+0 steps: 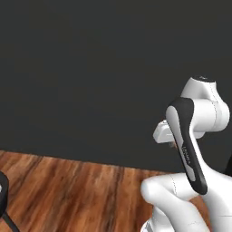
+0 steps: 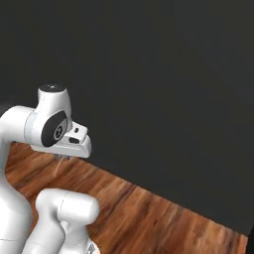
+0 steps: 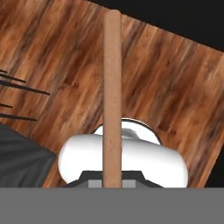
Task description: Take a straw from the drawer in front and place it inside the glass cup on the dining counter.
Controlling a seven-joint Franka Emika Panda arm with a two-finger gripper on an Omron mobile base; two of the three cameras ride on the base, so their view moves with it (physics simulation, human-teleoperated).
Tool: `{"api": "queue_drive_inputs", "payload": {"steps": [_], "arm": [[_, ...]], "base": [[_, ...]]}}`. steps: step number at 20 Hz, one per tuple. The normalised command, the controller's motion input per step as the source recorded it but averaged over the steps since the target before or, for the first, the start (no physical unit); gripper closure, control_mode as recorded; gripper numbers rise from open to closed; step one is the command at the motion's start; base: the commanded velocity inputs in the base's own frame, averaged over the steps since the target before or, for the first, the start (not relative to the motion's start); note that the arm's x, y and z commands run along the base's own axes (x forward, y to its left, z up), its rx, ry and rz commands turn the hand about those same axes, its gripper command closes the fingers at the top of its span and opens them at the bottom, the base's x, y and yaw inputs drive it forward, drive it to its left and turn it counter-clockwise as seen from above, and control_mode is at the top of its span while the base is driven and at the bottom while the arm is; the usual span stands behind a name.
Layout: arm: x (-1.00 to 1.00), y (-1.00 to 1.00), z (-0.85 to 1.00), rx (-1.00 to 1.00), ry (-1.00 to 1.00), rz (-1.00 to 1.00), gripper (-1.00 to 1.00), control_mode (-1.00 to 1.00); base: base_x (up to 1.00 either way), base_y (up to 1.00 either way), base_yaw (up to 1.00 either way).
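At the left edge of the left base view a dark stool leg (image 1: 3, 199) stands on the wood floor (image 1: 77, 190), which runs open to a plain dark wall (image 1: 90, 68). Rightward, the gripper (image 3: 112, 183) hangs above the boards, closed on the straw (image 3: 111, 96), which juts straight out along the hand.

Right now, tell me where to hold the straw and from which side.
Grip the straw near one end, pinching across its thin shaft from both sides. The gripper seems to hold it that way now: the straight stick runs out along the hand, leaving a long free end to go in first.
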Motion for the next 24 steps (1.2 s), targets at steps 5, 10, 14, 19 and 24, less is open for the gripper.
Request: {"api": "queue_drive_inputs", "payload": {"steps": [5, 10, 14, 19, 24], "arm": [[0.00, 0.00, 0.00, 0.00, 0.00, 0.00, 1.00, 1.00], [0.00, 0.00, 0.00, 0.00, 0.00, 0.00, 1.00, 1.00], [0.00, 0.00, 0.00, 0.00, 0.00, 0.00, 1.00, 1.00], [0.00, 0.00, 0.00, 0.00, 0.00, 0.00, 1.00, 1.00], [0.00, 0.00, 0.00, 0.00, 0.00, 0.00, 1.00, 1.00]], "base": [[0.44, 0.02, 0.72], [0.93, -0.09, 0.64], [1.00, -0.34, 0.51], [1.00, -0.39, 0.47], [1.00, -0.29, 0.46]]}}
